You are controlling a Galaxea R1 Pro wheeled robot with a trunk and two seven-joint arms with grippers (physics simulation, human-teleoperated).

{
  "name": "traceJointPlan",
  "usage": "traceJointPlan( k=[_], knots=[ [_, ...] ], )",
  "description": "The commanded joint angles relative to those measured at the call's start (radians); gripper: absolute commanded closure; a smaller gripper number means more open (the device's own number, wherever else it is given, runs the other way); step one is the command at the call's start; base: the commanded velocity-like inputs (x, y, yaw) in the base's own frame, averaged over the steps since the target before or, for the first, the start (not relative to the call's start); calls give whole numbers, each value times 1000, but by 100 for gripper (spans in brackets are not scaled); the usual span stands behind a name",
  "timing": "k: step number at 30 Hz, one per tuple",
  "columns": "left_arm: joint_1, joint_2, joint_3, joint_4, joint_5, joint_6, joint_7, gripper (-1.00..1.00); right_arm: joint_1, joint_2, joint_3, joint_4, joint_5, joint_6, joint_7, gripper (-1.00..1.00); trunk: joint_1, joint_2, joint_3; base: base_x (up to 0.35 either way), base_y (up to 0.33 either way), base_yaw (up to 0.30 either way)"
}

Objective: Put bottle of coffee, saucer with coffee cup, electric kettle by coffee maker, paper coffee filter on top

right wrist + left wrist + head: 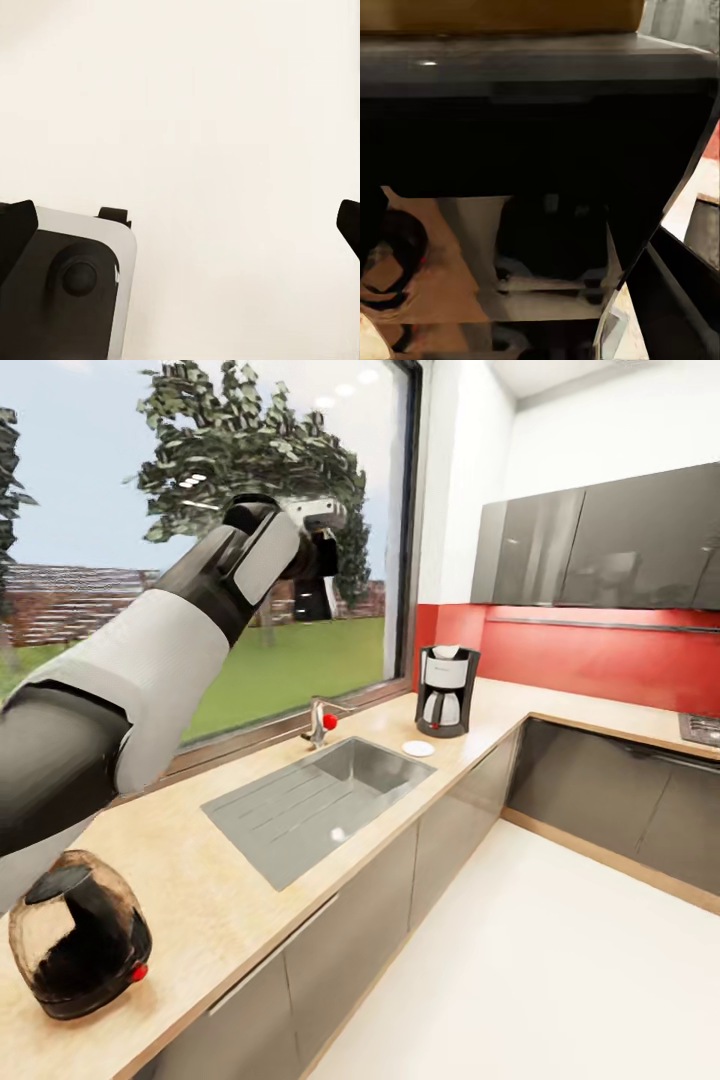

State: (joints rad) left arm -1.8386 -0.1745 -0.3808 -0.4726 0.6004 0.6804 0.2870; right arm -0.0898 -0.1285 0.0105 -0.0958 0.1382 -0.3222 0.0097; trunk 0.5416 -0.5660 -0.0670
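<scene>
The black-and-white coffee maker [447, 695] stands on the kitchen countertop [250, 880] at the far corner, with a small white piece on its top that looks like the paper coffee filter [447, 652]. The white saucer [418, 748] lies bare just in front of it. At the near left, the glass electric kettle [75, 938] stands upright on the worktop. My left gripper [313, 598] is raised before the window, far above the kettle; its jaws hold the bottle of coffee. My right gripper [180, 225] is open over white floor. The coffee cup is out of view.
A steel sink [300, 810] with a faucet [318, 722] is set between kettle and coffee maker. Glossy grey wall cabinets [600, 550] hang over a red backsplash. A stove corner [702, 728] shows far right. White floor [560, 980] lies open beside the cabinets.
</scene>
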Motion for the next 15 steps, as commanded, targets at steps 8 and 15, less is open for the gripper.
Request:
traceJointPlan(
  k=[8,15],
  knots=[
    [201,0,-61,-232,2,-58,-18,100,-1,0,0,1,4,-3,1,-100,0,-2,-2,0,0,-248],
    [520,0,-125,-532,-1,-105,-17,100,-1,0,0,1,4,-3,1,-100,0,-2,-2,0,0,-248]
  ],
)
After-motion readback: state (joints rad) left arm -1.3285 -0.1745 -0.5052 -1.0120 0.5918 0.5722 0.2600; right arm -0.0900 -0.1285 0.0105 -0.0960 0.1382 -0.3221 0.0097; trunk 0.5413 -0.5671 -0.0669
